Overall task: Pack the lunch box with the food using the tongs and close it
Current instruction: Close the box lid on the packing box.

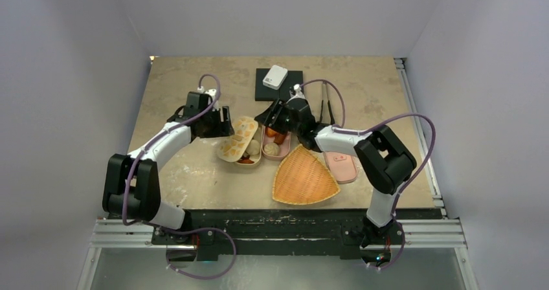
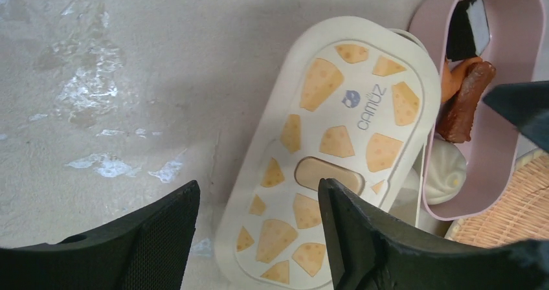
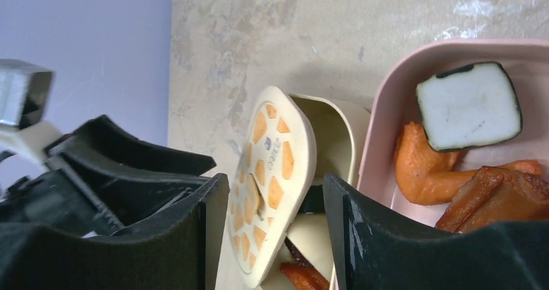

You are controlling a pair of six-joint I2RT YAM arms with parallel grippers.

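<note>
While lid [image 2: 336, 128] lies askew on cream box [image 3: 330, 128], left gripper [image 2: 259, 191] hangs wide over it | right gripper [image 3: 275, 181] wide, empty — over pink box [image 3: 388, 76] | food [image 3: 467, 105] in both | tongs [image 1: 327, 105] beside pad [image 1: 262, 89], table's [image 1: 401, 96] far side

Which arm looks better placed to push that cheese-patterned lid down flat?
Probably left: the left gripper, open, hangs over the top face of the tilted lid. The right gripper, also open, straddles only its edge.

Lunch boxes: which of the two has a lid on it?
The cream box, partly covered by its cheese-patterned lid; the pink box beside it is open, with no lid on.
</note>
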